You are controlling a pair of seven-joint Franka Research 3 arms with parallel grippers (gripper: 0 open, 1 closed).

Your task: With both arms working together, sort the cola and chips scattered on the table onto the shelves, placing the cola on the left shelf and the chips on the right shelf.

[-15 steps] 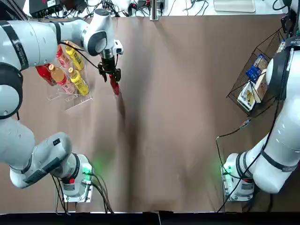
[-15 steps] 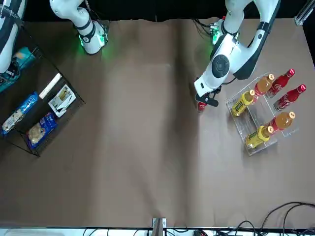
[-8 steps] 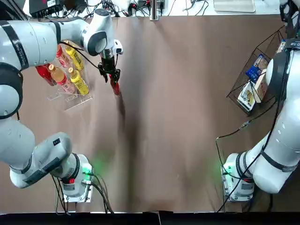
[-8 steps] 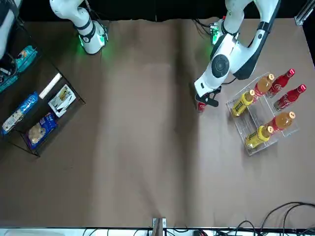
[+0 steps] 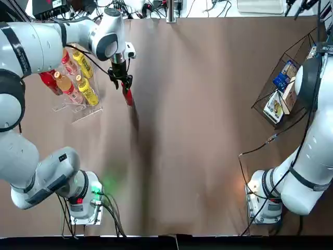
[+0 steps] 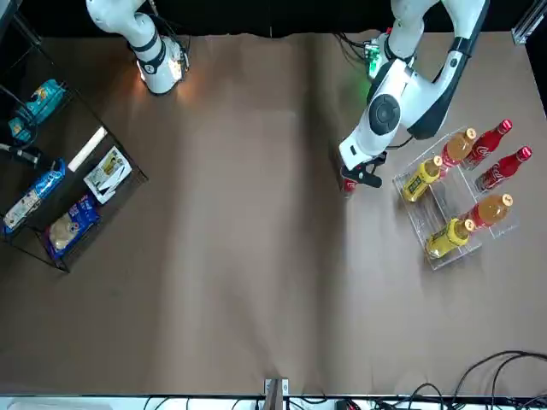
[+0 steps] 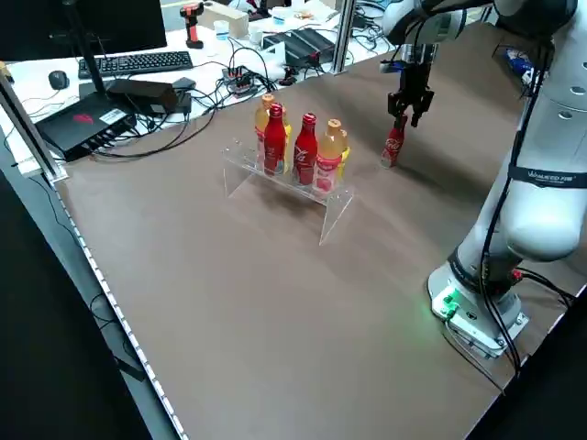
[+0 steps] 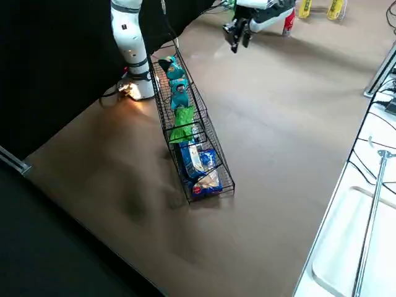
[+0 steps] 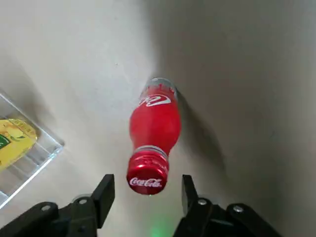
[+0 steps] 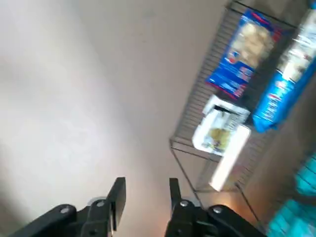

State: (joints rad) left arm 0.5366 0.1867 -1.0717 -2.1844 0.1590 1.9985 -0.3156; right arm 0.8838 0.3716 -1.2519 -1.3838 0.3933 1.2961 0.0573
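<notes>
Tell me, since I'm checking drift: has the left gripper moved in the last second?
Yes, slightly. In the top view the left gripper has barely moved, judged against the clear acrylic stand.

"Coca-Cola" script — white on cola bottle [image 9: 154,129] cap and body.

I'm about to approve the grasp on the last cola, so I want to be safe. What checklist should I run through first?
1. Cola bottle upright, apart from the stand: ok.
2. Left end effector open, fingers flanking the cap: ok.
3. Bottle gripped: not ok, not yet closed.
4. Free slot on left shelf: cannot tell.
5. Five chips packets in right shelf: ok.
6. Right end effector out of the way, open near the right shelf: ok.
</notes>
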